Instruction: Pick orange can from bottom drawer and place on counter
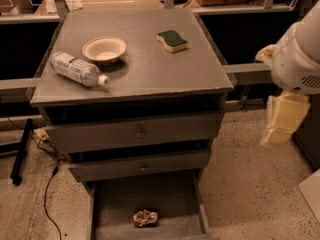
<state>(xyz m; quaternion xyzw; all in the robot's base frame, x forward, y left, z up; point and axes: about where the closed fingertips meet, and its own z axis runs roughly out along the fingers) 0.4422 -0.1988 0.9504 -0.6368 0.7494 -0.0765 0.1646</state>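
The orange can (146, 217) lies on its side in the open bottom drawer (110, 204), near the front middle of the grey tray. The counter (150, 59) is the speckled grey top of the cabinet above it. My gripper (282, 120) hangs at the right of the cabinet, level with the upper drawers, well above and to the right of the can. It holds nothing that I can see. My white arm (300, 54) is above it.
On the counter are a clear plastic bottle (76, 69) lying at the left, a cream bowl (104, 49) and a green-and-yellow sponge (172, 40). The two knobbed drawers (140, 132) are slightly ajar. A black cable (47, 194) runs on the floor at the left.
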